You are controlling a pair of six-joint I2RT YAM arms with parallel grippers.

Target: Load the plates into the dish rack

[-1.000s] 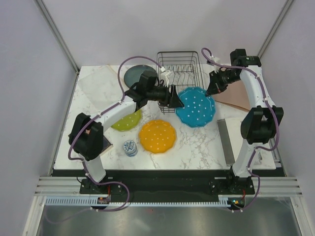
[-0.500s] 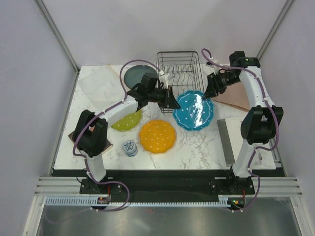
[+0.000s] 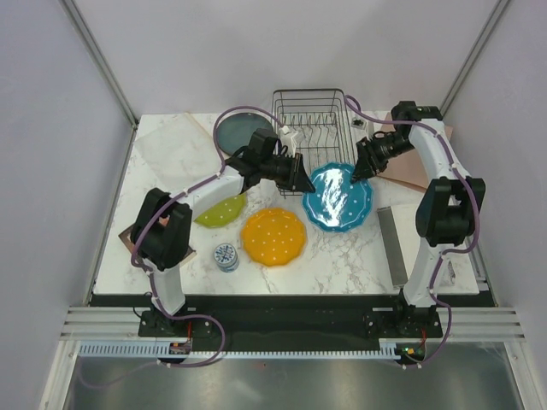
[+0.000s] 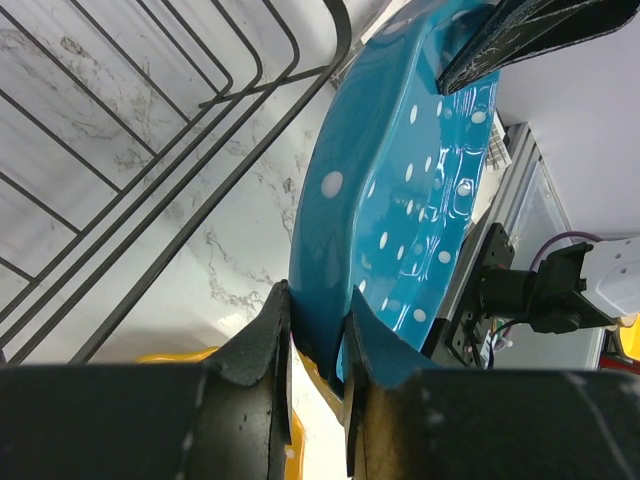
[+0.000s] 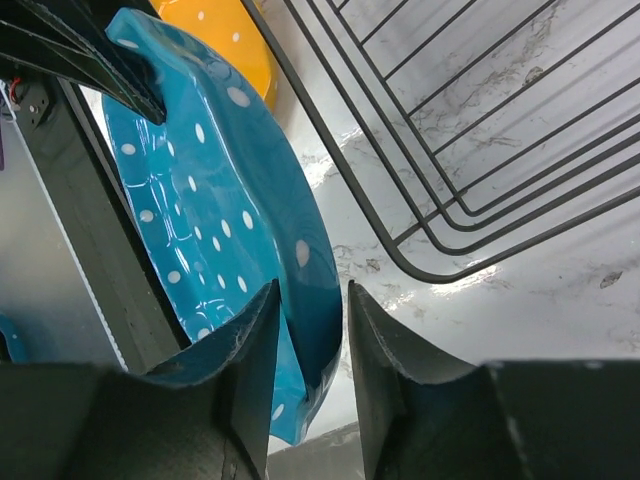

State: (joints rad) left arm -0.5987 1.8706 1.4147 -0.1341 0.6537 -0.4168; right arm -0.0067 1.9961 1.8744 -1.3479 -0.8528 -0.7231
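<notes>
Item 1: blue plate (image 3: 340, 198), tilted, just in front of dish rack (image 3: 309, 120), not in it. L pincer (image 4: 318, 335) clamped on its rim. R pincer (image 5: 312, 330) has fingers straddling the opp. rim; whether tight, can't tell.
Items 2–4: orange plate (image 3: 273, 236), lime-green plate (image 3: 220, 210), teal-grey plate (image 3: 237, 130), all lying on bench (image 3: 162, 162); teal-grey just left of rack.
Misc.: tin (image 3: 226, 256) beside orange plate.

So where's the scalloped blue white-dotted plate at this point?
In the top view the scalloped blue white-dotted plate is right of centre, tilted, just in front of the black wire dish rack, its rim held by the left pincer, with the right pincer's fingers either side of the opposite rim.
</notes>
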